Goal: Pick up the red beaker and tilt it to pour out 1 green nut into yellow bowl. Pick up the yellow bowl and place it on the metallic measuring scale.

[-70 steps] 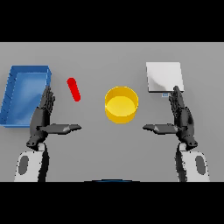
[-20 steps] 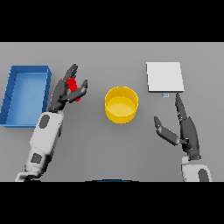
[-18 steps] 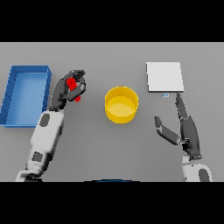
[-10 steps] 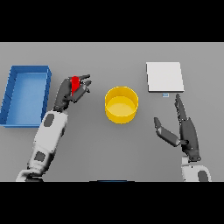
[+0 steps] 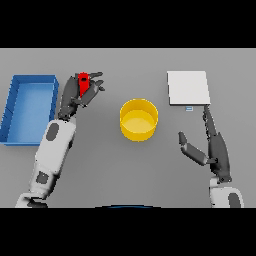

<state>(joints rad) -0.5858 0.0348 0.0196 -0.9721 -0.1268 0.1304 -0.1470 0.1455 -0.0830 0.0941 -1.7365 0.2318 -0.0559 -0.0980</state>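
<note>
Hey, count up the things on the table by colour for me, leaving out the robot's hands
Red: 1, the red beaker, held in the left hand
Yellow: 1, the yellow bowl
Blue: 1, the blue tray
Silver-white: 1, the metallic measuring scale
Total: 4

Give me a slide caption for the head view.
Left hand grips the red beaker beside the yellow bowl; right hand waits open.

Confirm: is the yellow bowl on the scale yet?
No, the yellow bowl sits on the table, left of the metallic scale.
</note>
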